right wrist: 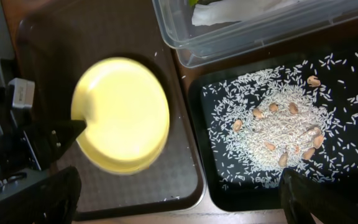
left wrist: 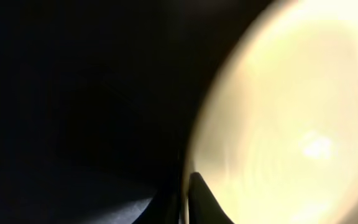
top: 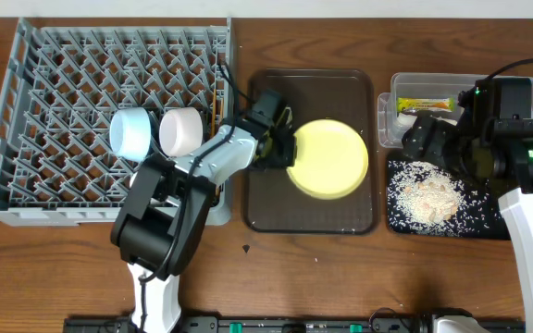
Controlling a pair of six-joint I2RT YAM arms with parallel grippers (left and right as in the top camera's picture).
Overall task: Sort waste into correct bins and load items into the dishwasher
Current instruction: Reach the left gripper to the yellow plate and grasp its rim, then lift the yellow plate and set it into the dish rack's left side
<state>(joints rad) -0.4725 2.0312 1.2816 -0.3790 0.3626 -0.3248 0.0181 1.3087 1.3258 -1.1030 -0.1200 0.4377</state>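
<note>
My left gripper (top: pixel 290 148) is shut on the left rim of the round yellow plate (top: pixel 331 159), over the dark brown serving tray (top: pixel 259 199). In the left wrist view the plate's rim (left wrist: pixel 278 112) sits between the fingers (left wrist: pixel 185 196). The grey dish rack (top: pixel 72 65) holds the light blue bowl (top: pixel 130 131), the white bowl (top: pixel 181 130) and thin wooden chopsticks (top: pixel 216 97). My right gripper (right wrist: pixel 179 205) is open and empty above the black tray (top: pixel 489 220), which holds rice-like crumbs (top: pixel 428 192). The clear tub (top: pixel 387 106) holds the green-and-yellow wrapper (top: pixel 428 104) and a white scrap (right wrist: pixel 241 11).
The brown serving tray lies between the rack and the two bins. The clear tub stands behind the black tray at the right. Bare wooden table (top: pixel 340 277) runs along the front.
</note>
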